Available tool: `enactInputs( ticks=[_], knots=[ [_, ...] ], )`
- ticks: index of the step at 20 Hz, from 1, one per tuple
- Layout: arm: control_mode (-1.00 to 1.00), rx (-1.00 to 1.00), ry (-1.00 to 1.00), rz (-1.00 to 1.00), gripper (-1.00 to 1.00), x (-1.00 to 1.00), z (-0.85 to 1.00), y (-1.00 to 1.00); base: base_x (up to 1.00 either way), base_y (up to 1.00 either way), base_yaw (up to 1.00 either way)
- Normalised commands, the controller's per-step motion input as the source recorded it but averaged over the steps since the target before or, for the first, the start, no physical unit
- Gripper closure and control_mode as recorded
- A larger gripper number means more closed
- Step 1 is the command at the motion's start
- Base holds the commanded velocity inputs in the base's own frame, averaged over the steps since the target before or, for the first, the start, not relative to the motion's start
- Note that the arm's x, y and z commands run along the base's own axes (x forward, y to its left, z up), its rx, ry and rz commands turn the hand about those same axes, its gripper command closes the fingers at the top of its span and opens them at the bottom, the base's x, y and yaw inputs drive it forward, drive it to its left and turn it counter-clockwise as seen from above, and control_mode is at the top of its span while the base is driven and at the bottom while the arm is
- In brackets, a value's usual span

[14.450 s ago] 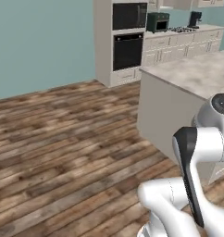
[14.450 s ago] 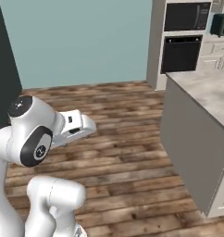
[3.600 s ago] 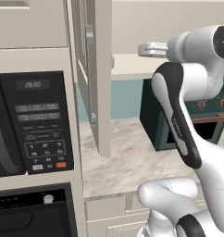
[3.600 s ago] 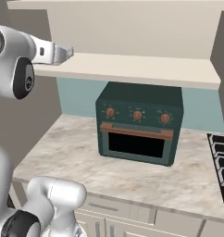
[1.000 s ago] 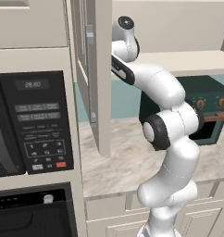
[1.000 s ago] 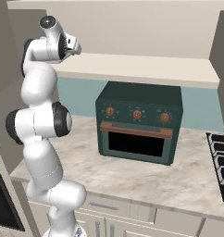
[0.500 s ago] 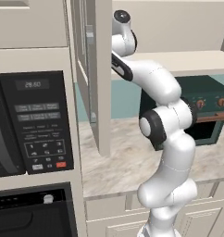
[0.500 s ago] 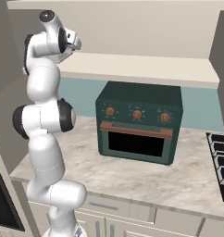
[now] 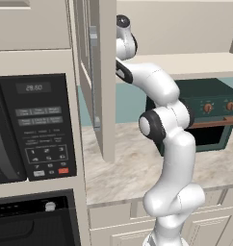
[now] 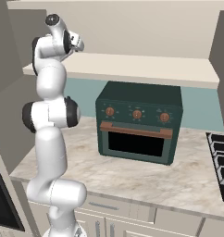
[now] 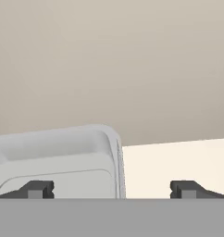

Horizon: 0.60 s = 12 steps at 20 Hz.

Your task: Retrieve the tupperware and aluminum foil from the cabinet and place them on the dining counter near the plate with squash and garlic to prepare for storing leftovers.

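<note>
The gripper (image 11: 111, 190), jaws wide apart and empty, reaches into the open cabinet (image 9: 97, 81), where the tupperware (image 11: 58, 162) sits on the shelf just ahead. Nothing is retrieved yet; both items remain to carry.

tupperware (image 11: 58, 159) | pale grey, rounded corners | flat on cabinet (image 9: 101, 72) shelf

so the tupperware (image 11: 58, 159) sits close up on the pale cabinet shelf (image 11: 178, 162), rounded corner between the two dark fingertips (image 11: 37, 189), jaws spread wide, plain beige back wall (image 11: 114, 60) behind
</note>
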Motion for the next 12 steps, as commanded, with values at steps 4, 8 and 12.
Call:
enactInputs(
  ticks=[4,8,12],
  knots=[
    [-1.00,-0.04,0.04,-0.01,1.00,0.10,-0.37,0.28,0.00,0.00,0.00],
    [-1.00,-0.06,0.06,-0.01,1.00,-0.03,-0.29,0.28,0.00,0.00,0.00],
    [-1.00,-0.06,0.09,0.00,1.00,-0.13,-0.46,0.16,0.00,0.00,0.00]
  ],
)
